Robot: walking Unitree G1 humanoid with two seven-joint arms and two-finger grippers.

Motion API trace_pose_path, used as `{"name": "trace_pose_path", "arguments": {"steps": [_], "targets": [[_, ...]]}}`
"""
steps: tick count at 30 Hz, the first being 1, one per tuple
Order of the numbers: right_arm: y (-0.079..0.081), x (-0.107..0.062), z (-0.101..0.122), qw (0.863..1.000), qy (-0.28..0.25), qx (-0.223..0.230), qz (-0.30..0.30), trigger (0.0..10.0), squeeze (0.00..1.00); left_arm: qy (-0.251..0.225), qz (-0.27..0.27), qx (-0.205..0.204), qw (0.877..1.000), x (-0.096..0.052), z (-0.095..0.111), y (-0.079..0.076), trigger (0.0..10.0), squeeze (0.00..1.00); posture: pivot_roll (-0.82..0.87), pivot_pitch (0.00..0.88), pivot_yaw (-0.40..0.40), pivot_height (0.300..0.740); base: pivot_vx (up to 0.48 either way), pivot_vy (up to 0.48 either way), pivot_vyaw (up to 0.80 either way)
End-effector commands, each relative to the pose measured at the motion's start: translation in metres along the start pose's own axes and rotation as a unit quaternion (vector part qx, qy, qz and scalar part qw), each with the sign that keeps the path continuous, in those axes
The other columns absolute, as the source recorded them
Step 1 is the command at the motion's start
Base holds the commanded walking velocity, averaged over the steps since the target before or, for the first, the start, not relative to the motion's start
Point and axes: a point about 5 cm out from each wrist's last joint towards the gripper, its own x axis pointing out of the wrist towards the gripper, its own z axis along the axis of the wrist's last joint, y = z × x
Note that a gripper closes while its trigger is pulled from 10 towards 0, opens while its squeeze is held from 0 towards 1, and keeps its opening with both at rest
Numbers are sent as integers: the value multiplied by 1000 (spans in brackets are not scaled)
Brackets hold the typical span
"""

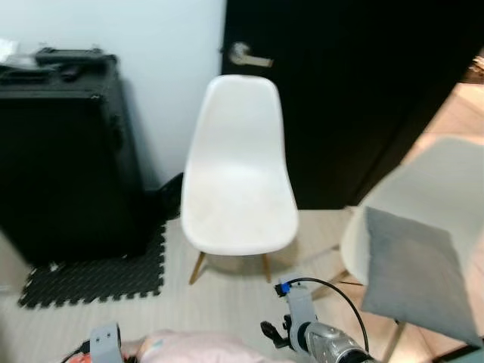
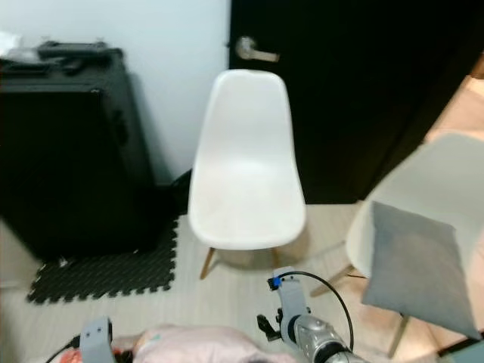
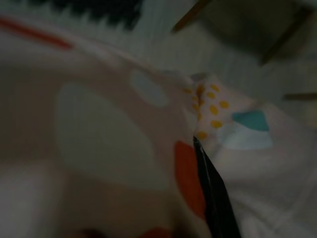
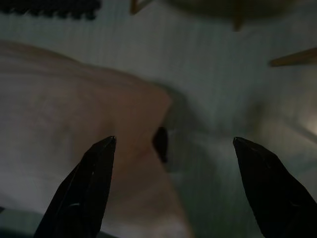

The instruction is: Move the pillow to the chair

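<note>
both eye views look forward and down from the robot's head at a white chair [image 1: 238, 178] near a black door [image 1: 355, 91], sharing almost the same scene with a slight sideways offset. the left wrist view sits very close against the patterned pillow [image 3: 148, 148]. the right wrist view looks down along its spread fingers [image 4: 81, 191] at the pale floor [image 4: 223, 74] and the pillow's edge, with chair legs at the far edge.

a lived-in room of a home: a white moulded chair [image 1: 238, 170] on wooden legs stands at centre frame against a pale wall and a black door with a lever handle [image 1: 246, 54] at the top. a large black case [image 1: 68, 151] fills the upper left, a black foam mat [image 1: 98, 280] below it on light wood-look flooring. at right, a second white chair [image 1: 446, 189] bears a grey cushion [image 1: 416, 272].
</note>
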Motion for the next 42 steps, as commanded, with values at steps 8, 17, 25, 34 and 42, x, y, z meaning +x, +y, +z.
{"name": "trace_pose_path", "arguments": {"steps": [8, 17, 25, 34, 42], "targets": [[3, 1, -1, 1000, -7, -5, 1, 10000, 0, -213, -38, 30, 976, 9, 98, -7, 10000, 0, -3, 35, -73, 740, 203, 0, -267], [7, 2, -2, 1000, 1, -13, 11, 10000, 0, -359, -90, 48, 928, -2, 170, -34, 10000, 0, 5, 33, -73, 740, 416, 0, -250], [7, 2, -2, 1000, -5, -1, 8, 10000, 0, -405, -156, 61, 899, -13, 190, -65, 10000, 0, 4, 46, -67, 740, 480, 0, -748], [6, 2, -3, 1000, -4, 2, 5, 10000, 0, -403, -231, 76, 882, -20, 186, -94, 10000, 0, 6, 54, -63, 740, 480, 0, -749], [6, 2, -2, 1000, -13, 9, -1, 10000, 0, -372, -298, 91, 874, -25, 168, -124, 10000, 0, 9, 60, -61, 740, 105, 0, -185]]}}
